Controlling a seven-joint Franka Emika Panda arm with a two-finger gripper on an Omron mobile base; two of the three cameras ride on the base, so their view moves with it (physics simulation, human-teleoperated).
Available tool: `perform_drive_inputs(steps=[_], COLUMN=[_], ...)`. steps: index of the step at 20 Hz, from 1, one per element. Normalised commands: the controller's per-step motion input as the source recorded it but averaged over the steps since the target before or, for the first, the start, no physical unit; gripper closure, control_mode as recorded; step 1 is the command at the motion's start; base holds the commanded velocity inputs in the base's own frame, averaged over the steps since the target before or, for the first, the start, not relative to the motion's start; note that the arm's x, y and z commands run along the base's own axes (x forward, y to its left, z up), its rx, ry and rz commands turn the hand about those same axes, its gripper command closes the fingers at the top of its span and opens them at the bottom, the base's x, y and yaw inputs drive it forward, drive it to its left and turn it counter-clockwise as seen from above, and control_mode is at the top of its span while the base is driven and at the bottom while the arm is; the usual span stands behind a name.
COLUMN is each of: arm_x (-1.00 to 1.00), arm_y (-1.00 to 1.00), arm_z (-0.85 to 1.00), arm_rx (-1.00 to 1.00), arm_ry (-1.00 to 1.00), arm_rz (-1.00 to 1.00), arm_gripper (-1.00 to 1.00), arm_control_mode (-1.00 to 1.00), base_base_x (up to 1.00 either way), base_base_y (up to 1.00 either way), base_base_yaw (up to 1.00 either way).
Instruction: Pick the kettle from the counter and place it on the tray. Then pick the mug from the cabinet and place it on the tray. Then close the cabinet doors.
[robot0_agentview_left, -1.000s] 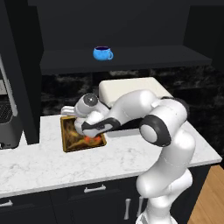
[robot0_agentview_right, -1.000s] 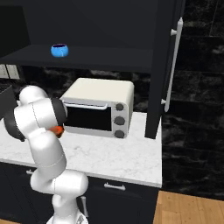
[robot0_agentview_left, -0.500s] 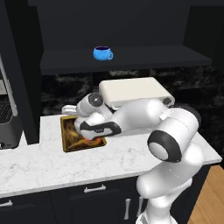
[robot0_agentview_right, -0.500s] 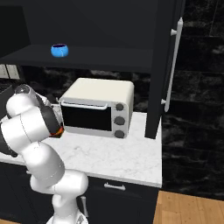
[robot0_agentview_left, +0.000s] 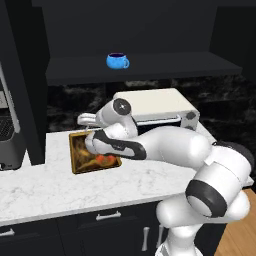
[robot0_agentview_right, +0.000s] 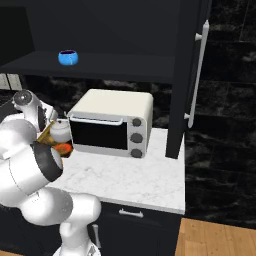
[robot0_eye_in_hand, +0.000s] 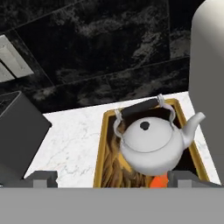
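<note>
The silver-white kettle (robot0_eye_in_hand: 151, 146) stands upright on the tray (robot0_eye_in_hand: 101, 144), its spout pointing toward the toaster oven. My gripper (robot0_eye_in_hand: 116, 178) is open, its fingertips (robot0_eye_in_hand: 43, 177) spread wide on either side just short of the kettle, touching nothing. From the left base, the hand (robot0_agentview_left: 100, 141) hovers over the tray (robot0_agentview_left: 77, 157) and hides most of the kettle. From the right base, the kettle (robot0_agentview_right: 61, 131) shows beside the arm. The blue mug (robot0_agentview_left: 117, 60) (robot0_agentview_right: 68, 57) sits on the dark cabinet shelf (robot0_agentview_left: 160, 67). One black cabinet door (robot0_agentview_right: 190, 80) stands open at the right.
A cream toaster oven (robot0_agentview_left: 155, 102) (robot0_agentview_right: 110, 122) stands on the marble counter (robot0_agentview_left: 65, 187) right of the tray. A dark appliance (robot0_agentview_left: 7, 137) stands at the counter's left end. The black tiled wall runs behind.
The arm's elbow has swung out toward the right and lower, nearer the left camera. The hand stays over the tray, still open. The kettle and the mug have not moved.
</note>
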Motion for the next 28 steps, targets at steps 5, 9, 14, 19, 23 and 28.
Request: perform_drive_inputs(steps=[5, 9, 14, 19, 23, 28], arm_x=[-0.49, -0.46, -0.38, -0.42, -0.43, -0.33], arm_y=[-0.24, -0.25, -0.18, -0.24, -0.39, -0.48], arm_z=[0.55, 0.57, 0.57, 0.53, 0.49, 0.46], arm_rx=[-0.01, -0.06, -0.07, -0.15, -0.09, -0.05], arm_ry=[-0.02, -0.08, -0.08, -0.13, -0.13, -0.12], arm_rz=[0.0, 0.0, 0.0, 0.0, 0.0, 0.0], arm_gripper=[-1.0, -1.0, -1.0, -1.0, -1.0, -1.0], arm_control_mode=[-1.0, -1.0, -1.0, -1.0, -1.0, -1.0], base_base_x=[0.0, 0.0, 0.0, 0.0, 0.0, 0.0], base_base_y=[0.0, 0.0, 0.0, 0.0, 0.0, 0.0], base_base_yaw=[0.0, 0.0, 0.0, 0.0, 0.0, 0.0])
